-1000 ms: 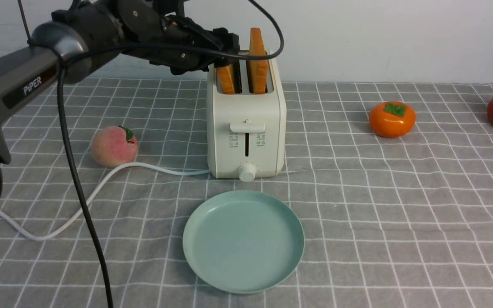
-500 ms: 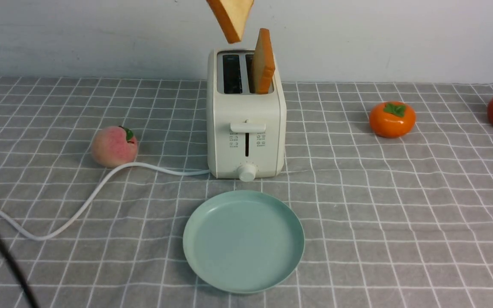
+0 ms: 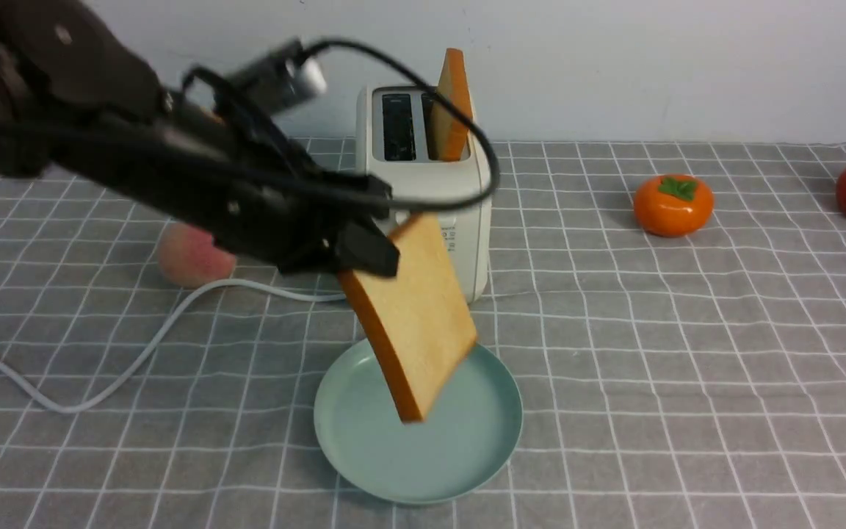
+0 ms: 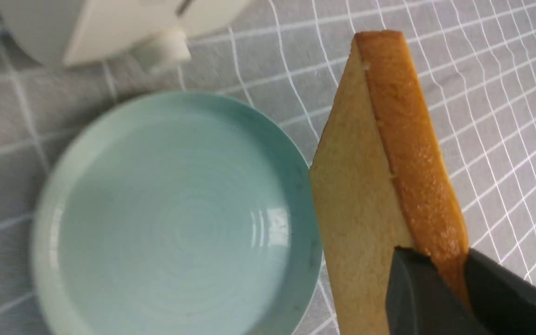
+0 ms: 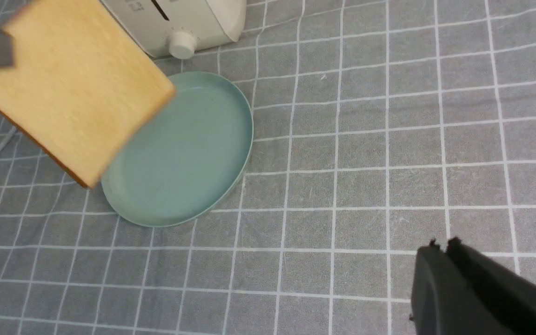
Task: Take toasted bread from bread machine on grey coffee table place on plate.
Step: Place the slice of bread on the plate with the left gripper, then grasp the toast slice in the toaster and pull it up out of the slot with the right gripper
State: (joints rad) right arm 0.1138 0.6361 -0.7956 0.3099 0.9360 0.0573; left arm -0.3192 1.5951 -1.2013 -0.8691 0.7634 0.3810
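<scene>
Above the plate: your left gripper [image 4: 435,279] is clamped on one slice of toast [image 3: 416,312], pinching it near an edge, the slice steeply tilted and hanging clear of the surface.
Plate below: the mint-green plate [image 3: 419,470] has nothing on it, so neither slice is delivered.
Second slice: you have the other piece of toast [image 3: 452,103] standing in one slot of the toaster [image 3: 478,242], beside a vacant slot.
Right gripper: your right gripper [image 5: 454,279] has its fingers together with nothing between them, over the checked grey table [image 5: 356,223].
Tilt risk: if you release at this slant, the slice would probably land on an edge and tip, perhaps over the plate's rim.
Grip risk: because your hold is near one edge, a knock or quick swing could pivot the bread in the fingers; squeezing harder might crush the crust.
Clearance risk: your arm's loose black cable [image 3: 467,198] loops across the front view near the toaster; should it snag there, it could drag the toaster or jolt the load.
Safer move: lower slowly, lay the slice flatter, then open.
</scene>
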